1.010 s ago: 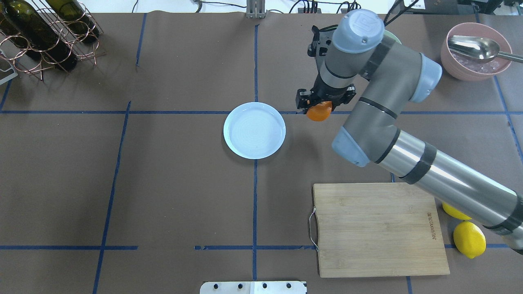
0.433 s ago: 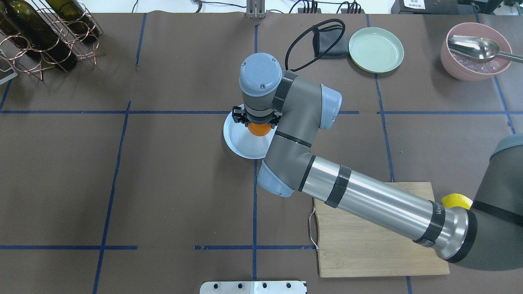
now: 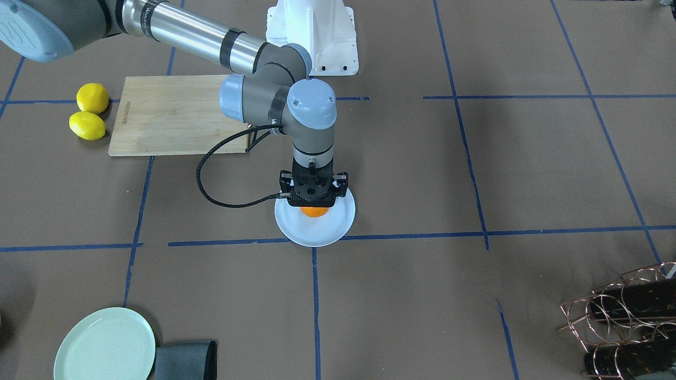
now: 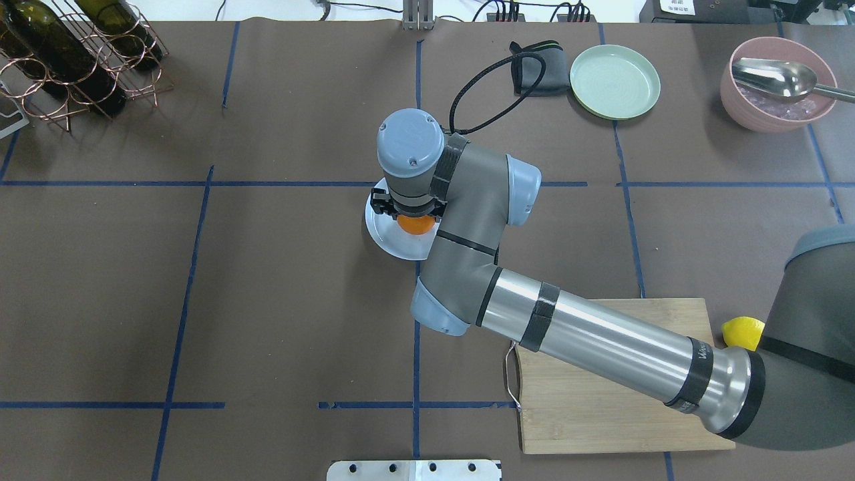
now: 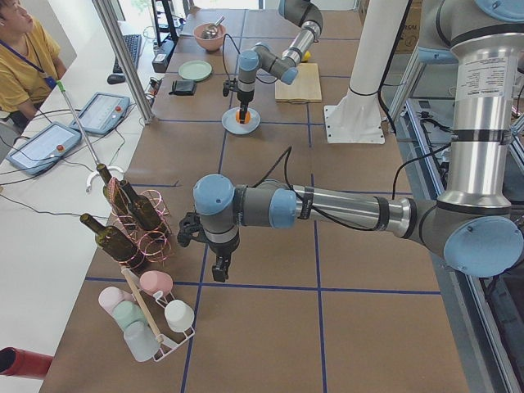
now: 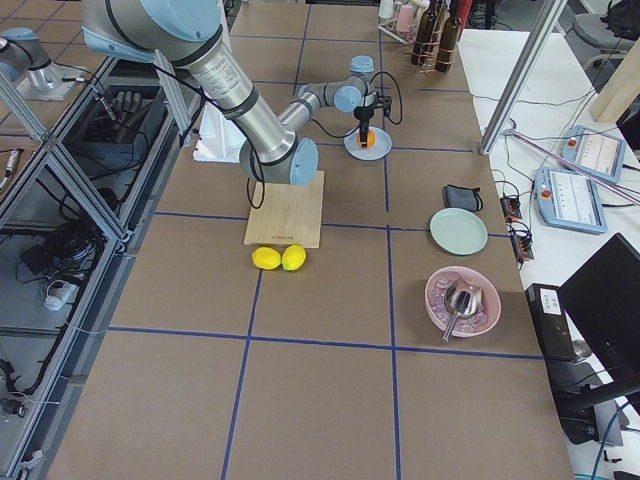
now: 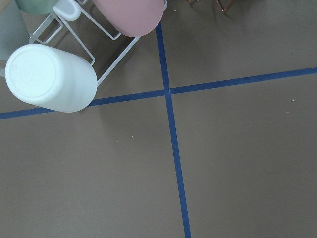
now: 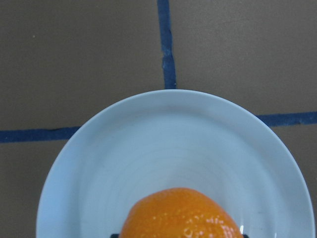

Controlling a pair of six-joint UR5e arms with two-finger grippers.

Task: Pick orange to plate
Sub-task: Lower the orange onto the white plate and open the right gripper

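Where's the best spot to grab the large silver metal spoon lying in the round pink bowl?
Take the silver metal spoon by its thin handle, where it sticks out past the rim of the round pink bowl. Probably come from above, jaws across the handle: that stretch hangs clear, while the wide scoop lies inside the bowl.

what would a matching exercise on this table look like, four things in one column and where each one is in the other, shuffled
Things
1. orange
2. lemons
3. pale green plate
4. metal spoon

Places
a. in the pink bowl
b. next to the dark cloth
c. in the right gripper, over the white plate
d. beside the cutting board

Pairs: 1-c, 2-d, 3-b, 4-a
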